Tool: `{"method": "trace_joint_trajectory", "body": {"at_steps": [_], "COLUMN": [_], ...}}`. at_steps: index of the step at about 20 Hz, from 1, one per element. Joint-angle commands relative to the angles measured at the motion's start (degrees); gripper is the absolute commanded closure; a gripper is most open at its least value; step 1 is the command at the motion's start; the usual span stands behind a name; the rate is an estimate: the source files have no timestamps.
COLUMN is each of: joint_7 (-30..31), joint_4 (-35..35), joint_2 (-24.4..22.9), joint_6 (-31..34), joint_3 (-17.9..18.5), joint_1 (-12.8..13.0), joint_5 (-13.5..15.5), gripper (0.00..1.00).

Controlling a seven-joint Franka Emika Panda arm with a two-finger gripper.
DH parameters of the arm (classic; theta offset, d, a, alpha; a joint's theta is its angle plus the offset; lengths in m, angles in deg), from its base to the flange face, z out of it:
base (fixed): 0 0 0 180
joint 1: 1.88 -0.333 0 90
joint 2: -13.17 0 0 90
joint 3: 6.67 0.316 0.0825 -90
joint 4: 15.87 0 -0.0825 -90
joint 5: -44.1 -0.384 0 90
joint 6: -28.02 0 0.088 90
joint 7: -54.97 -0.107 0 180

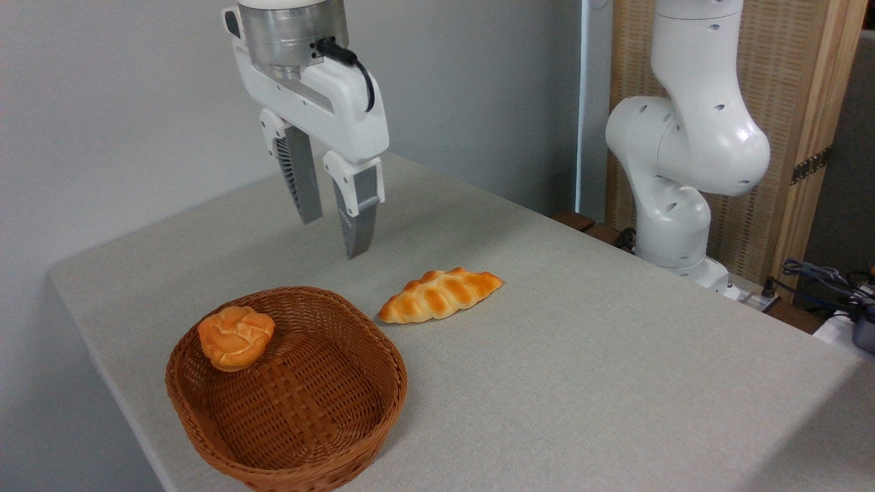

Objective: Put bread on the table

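The gripper (332,238) hung in the air above the table (615,355), beyond the basket's far rim. Its two grey fingers (356,222) pointed down, with a wide gap between them and nothing held. The tips were clear of the cloth and apart from everything on it.

The basket (307,437) stood near the table's front left corner, brown wicker, with its floor bare. The bun (236,337) sat inside the basket, propped against the far left wall just under the rim, its cracked top tilted toward the camera. It touched the wicker and nothing else.

A loaf (439,294), long, braided and golden, lay flat on the cloth just to the right of the basket's far rim, near it but not touching. The gripper stood above and to the left of the loaf, well above the bun.

Far to the right of the basket, at the table's back edge, rose the arm's white base (673,205). Behind it stood a wooden panel (786,102), and some cables (820,277) lay beyond the table's right edge.
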Motion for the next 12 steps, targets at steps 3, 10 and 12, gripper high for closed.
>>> {"method": "trace_joint_trajectory", "body": {"at_steps": [3,10,12], "joint_7": [1.5,0.7,0.6], "joint_4": [6.1,11.2,11.2], "joint_2": [-0.7,2.8,6.0], "joint_6": [-10.2,-26.3,-29.1], "joint_3": [-2.1,-4.0,-5.4], "joint_1": [0.2,0.3,0.3], "joint_5": [6.2,16.1,18.4], "gripper": [0.00,0.00,0.00]}}
